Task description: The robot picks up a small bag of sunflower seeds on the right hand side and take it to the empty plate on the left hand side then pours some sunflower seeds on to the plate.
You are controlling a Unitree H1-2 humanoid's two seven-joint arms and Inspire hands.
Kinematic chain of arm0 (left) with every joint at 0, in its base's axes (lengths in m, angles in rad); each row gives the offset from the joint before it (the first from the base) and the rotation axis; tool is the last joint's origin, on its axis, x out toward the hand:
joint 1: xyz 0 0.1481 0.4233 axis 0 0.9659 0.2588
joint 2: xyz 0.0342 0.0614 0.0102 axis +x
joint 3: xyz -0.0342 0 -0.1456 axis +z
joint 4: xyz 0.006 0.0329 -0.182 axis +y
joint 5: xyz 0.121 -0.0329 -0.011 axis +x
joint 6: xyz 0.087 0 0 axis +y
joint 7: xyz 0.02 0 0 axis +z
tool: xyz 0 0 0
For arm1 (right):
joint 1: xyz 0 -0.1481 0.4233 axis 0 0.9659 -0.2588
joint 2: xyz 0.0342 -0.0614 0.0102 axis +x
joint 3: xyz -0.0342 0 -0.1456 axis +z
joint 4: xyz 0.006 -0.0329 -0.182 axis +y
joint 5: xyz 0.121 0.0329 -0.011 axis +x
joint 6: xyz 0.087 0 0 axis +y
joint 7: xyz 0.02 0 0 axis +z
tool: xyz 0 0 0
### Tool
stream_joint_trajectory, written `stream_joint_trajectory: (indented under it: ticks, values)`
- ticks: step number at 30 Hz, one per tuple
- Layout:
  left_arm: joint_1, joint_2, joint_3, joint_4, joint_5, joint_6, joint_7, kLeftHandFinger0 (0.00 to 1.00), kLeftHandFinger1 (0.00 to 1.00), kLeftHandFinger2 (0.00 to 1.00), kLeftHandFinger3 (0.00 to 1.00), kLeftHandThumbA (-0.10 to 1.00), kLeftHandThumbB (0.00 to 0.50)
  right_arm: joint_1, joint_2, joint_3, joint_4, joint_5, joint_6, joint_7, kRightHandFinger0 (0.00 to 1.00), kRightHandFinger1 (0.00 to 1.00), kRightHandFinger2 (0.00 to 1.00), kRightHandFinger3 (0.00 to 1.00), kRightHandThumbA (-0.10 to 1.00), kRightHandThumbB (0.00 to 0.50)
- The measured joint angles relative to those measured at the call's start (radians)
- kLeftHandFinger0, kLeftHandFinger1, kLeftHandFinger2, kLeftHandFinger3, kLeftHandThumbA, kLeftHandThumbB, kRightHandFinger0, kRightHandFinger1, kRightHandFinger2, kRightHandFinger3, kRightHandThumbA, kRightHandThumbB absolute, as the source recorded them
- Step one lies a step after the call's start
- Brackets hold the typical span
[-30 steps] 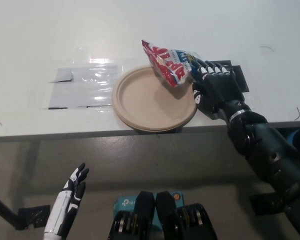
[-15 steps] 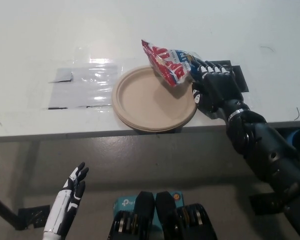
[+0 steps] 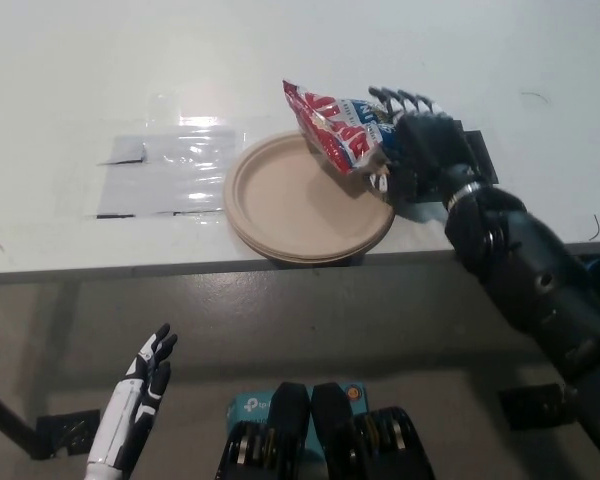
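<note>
Our black right hand (image 3: 420, 148) is open at the seed bag (image 3: 338, 128) on the plate's edge, while our white left hand (image 3: 140, 395) waits low with fingers spread.

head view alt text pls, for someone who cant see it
The robot's black right hand is open at a red, white and blue seed bag resting on the right edge of an empty tan plate on a white table. The white left hand rests open below the table edge.

"tp-link" logo, seemingly, on teal box (image 3: 250, 408)
</note>
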Motion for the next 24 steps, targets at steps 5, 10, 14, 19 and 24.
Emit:
stream_joint_trajectory:
  ticks: [5, 10, 14, 19, 24]
  values:
    - [-0.006, 0.004, -0.001, 0.0, 0.005, 0.0, 0.0, 1.0, 1.0, 1.0, 1.0, 1.0, 0.193, -0.023, 0.0, -0.001, -0.005, 0.004, 0.021, 0.032, 1.0, 1.0, 1.0, 1.0, 0.8, 0.5]
    - [-0.006, 0.006, -0.002, -0.001, 0.009, 0.0, 0.0, 1.0, 1.0, 1.0, 1.0, 1.0, 0.195, -0.029, 0.0, -0.001, 0.02, 0.005, 0.039, 0.048, 1.0, 1.0, 1.0, 1.0, 0.75, 0.5]
    - [-0.006, 0.006, -0.002, -0.001, 0.009, 0.0, 0.0, 1.0, 1.0, 1.0, 1.0, 1.0, 0.188, -0.037, 0.0, 0.002, 0.05, 0.003, 0.05, 0.053, 1.0, 1.0, 1.0, 1.0, 0.73, 0.5]
    - [-0.006, 0.007, -0.002, -0.003, 0.01, 0.0, 0.0, 1.0, 1.0, 1.0, 1.0, 1.0, 0.184, -0.045, 0.0, 0.014, 0.095, 0.001, 0.061, 0.064, 1.0, 1.0, 1.0, 1.0, 0.74, 0.5]
    - [-0.006, 0.007, -0.002, -0.006, 0.011, 0.002, 0.0, 1.0, 1.0, 1.0, 1.0, 1.0, 0.176, -0.05, 0.0, 0.025, 0.119, 0.001, 0.072, 0.079, 1.0, 1.0, 1.0, 1.0, 0.73, 0.5]
